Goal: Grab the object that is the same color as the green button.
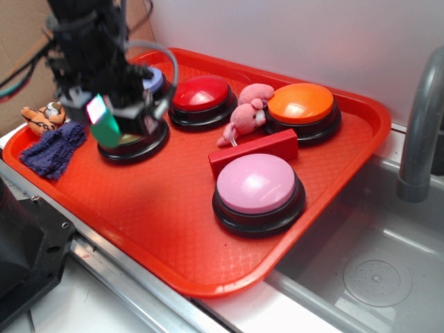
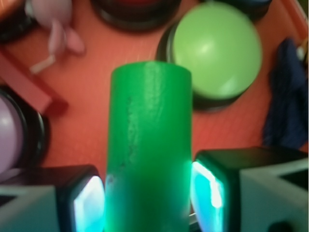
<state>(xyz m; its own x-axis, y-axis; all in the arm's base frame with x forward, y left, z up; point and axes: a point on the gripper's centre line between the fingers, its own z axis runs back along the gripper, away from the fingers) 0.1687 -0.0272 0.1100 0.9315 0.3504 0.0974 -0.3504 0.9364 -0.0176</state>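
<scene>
two views show a red tray [image 1: 139, 208] resting on a white worktop [image 1: 125, 305], with a sink basin [image 1: 374, 263] and a grey tap [image 1: 420, 132] to its right. the black robot arm [image 1: 90, 48] hangs over the tray's left end.

five round buttons on black bases sit on the tray: a pink one [image 1: 257, 184] nearest the front, an orange one [image 1: 300, 104] at the back right, a red one [image 1: 201, 94] at the back middle, a blue one [image 1: 154, 78] mostly hidden behind the arm, and the green button [image 2: 217, 48], which lies just below the gripper [image 1: 118, 121] in the exterior view and shows its pale dome clearly in the wrist view.

a red block [image 1: 253, 152] lies between the pink and orange buttons, touching or nearly touching the pink one. a pink plush toy [image 1: 246, 118] sits between the red and orange buttons. a dark blue cloth [image 1: 55, 149] lies at the tray's left edge, with a small tiger-like toy [image 1: 43, 116] just beyond it.

the green cylinder [image 2: 148, 145] is clamped between the two fingers [image 2: 89, 200], held clear above the tray floor, just in front of the green button. its far end points toward that button. the fingers press its sides near one end.
</scene>
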